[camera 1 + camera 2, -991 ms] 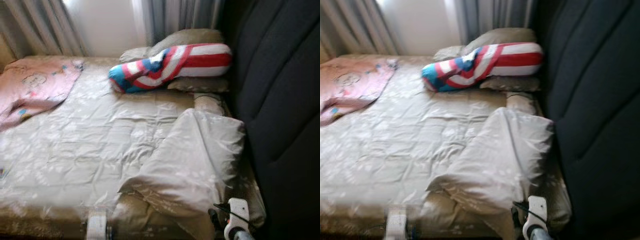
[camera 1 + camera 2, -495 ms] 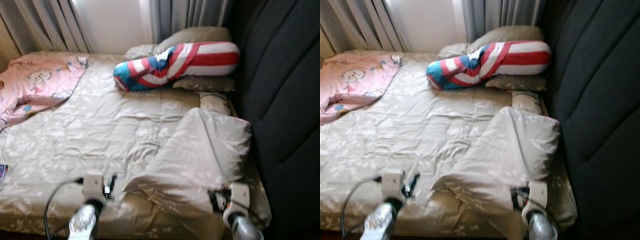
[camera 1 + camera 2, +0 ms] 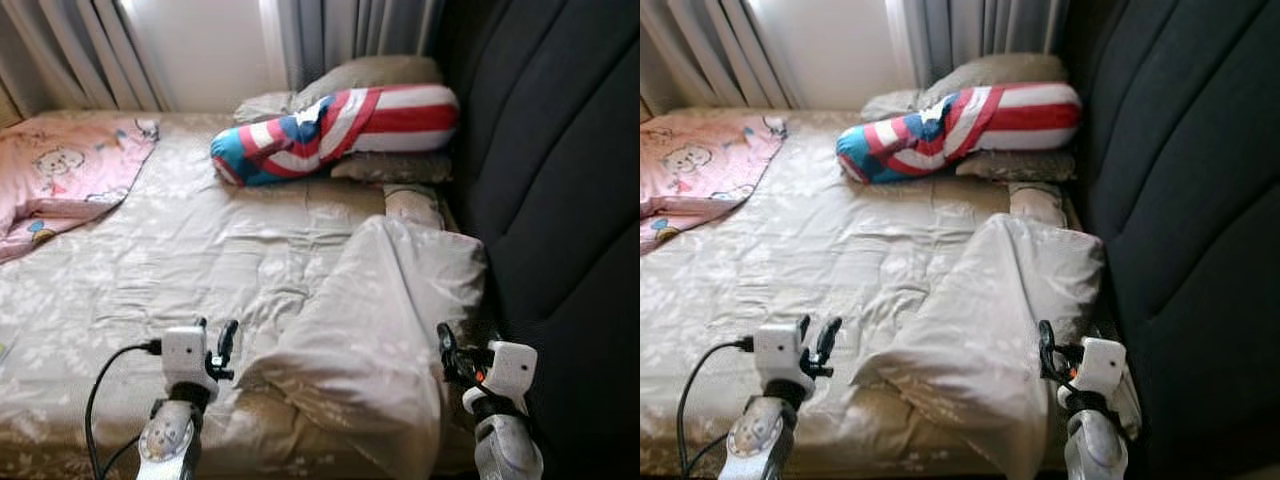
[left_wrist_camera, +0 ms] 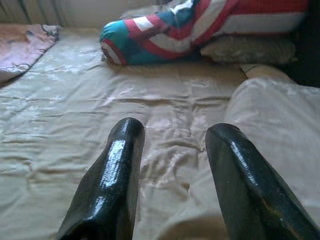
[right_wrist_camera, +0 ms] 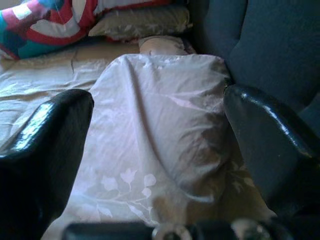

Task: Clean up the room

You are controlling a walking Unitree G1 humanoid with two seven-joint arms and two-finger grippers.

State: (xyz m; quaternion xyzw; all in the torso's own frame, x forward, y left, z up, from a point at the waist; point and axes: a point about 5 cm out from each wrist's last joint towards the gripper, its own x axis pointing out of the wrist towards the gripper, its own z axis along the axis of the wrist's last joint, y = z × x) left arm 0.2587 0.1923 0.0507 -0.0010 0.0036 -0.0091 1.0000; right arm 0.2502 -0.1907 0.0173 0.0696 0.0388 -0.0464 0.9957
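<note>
bed [image 3: 180, 250] | folded quilt [image 3: 390, 310] between left gripper [image 3: 216, 345], right gripper [image 3: 447, 352]

A bed [image 3: 200, 260] with a beige leaf-patterned sheet spreads out ahead. A folded-back beige duvet [image 3: 385, 310] lies at its near right. At the far right a red, white and blue striped bolster [image 3: 335, 125] rests against beige pillows [image 3: 375, 75], and a pink blanket [image 3: 60, 180] lies at the far left.
</note>
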